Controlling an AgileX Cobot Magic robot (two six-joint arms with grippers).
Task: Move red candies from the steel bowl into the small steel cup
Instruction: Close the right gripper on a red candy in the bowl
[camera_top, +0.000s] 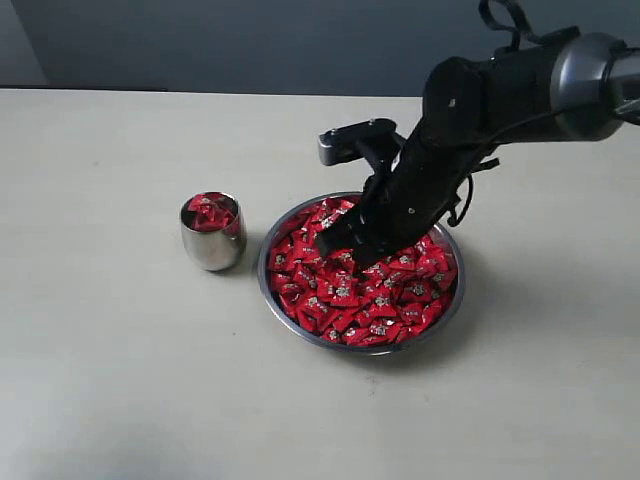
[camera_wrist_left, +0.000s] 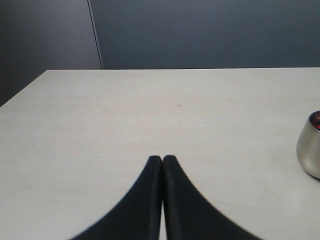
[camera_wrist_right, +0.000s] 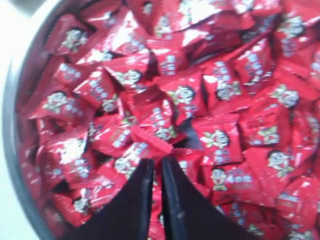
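Red candies (camera_top: 370, 295) already fill the small steel cup (camera_top: 210, 250) beside the steel bowl (camera_top: 262, 278) on the tabletop (camera_top: 120, 350), though most lie heaped in the bowl. The right hand (camera_wrist_right: 156, 161) is closed among them (whether it grips one is unclear), and the left hand (camera_wrist_left: 162, 159) is closed and empty.

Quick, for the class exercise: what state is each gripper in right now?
Left gripper: closed, holding nothing.
Right gripper: closed, tips at the red candies; whether it grips one cannot be told.

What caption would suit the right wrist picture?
Right gripper, almost closed, at red candies heaped in the steel bowl.
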